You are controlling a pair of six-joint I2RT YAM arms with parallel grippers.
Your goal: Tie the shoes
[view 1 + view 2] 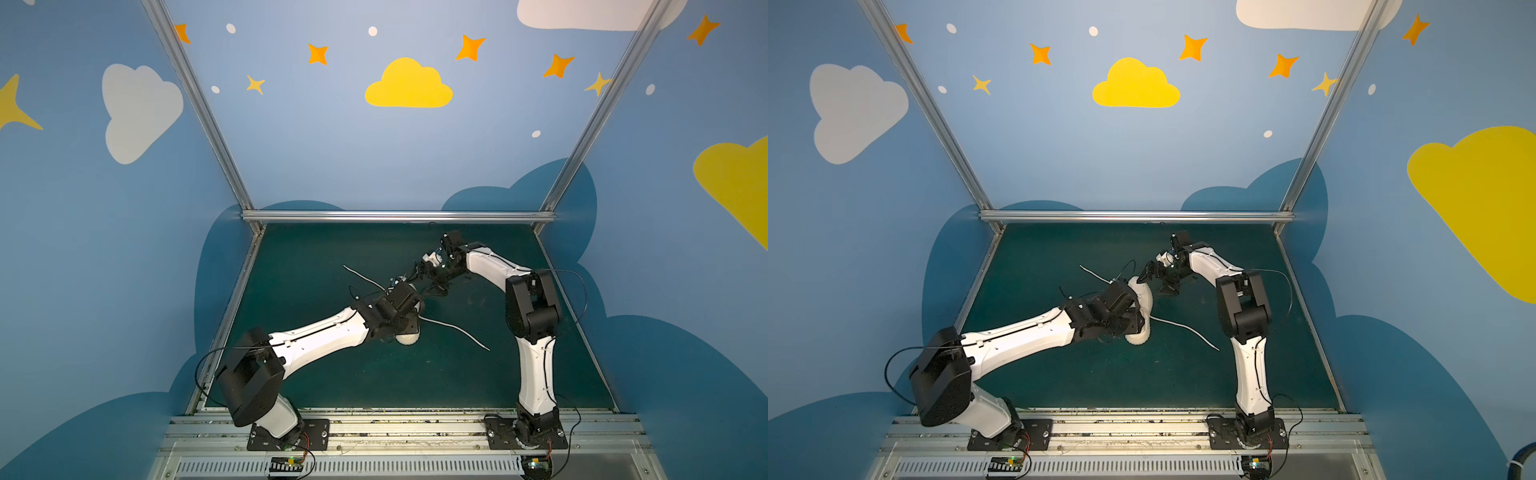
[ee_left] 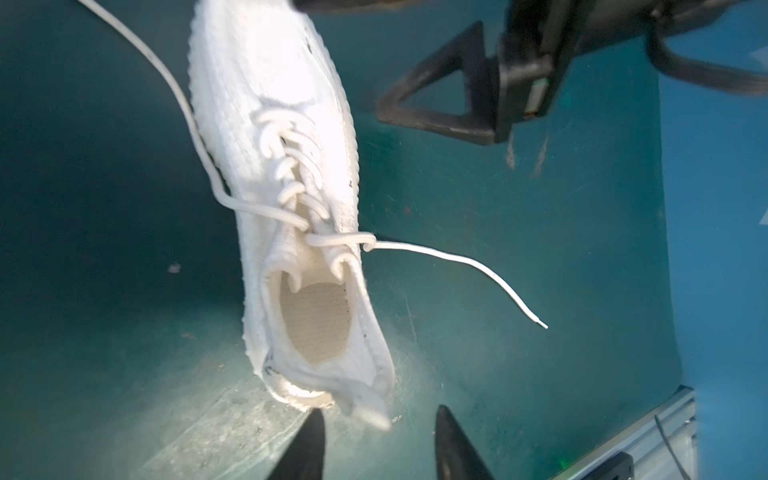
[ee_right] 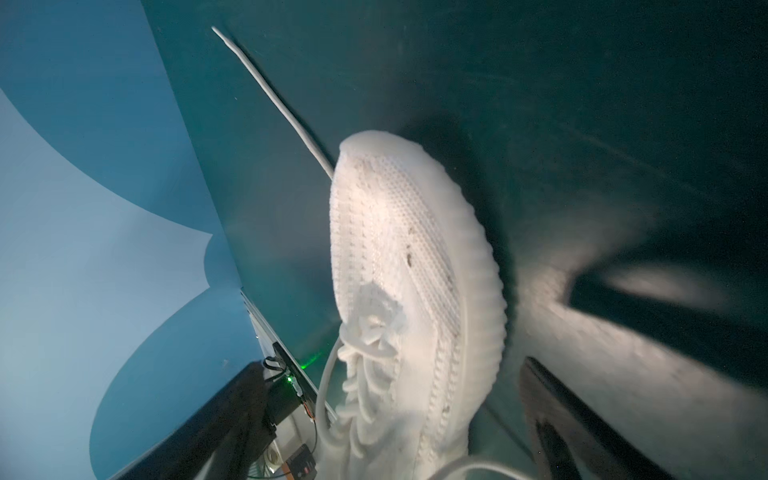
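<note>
The cream-white knit shoe point(image 2: 274, 104) lies on the green mat, mostly hidden under my left wrist in both top views point(image 1: 409, 337) point(image 1: 1144, 299). Its laces cross several times over the tongue. One loose lace end point(image 1: 361, 276) runs to the back left and the other lace end point(image 1: 457, 330) to the right. My left gripper point(image 2: 380, 440) is open just behind the heel, with the heel tab point(image 2: 372, 411) lying free between its fingertips. My right gripper point(image 3: 392, 363) point(image 1: 1156, 280) stands wide open beside the toe, to the right of the shoe point(image 3: 399, 232).
The green mat point(image 1: 332, 374) is bounded by an aluminium rail point(image 1: 399, 216) at the back, blue painted walls at the sides and a metal base rail point(image 1: 399, 424) at the front. Both arms meet over the middle of the mat.
</note>
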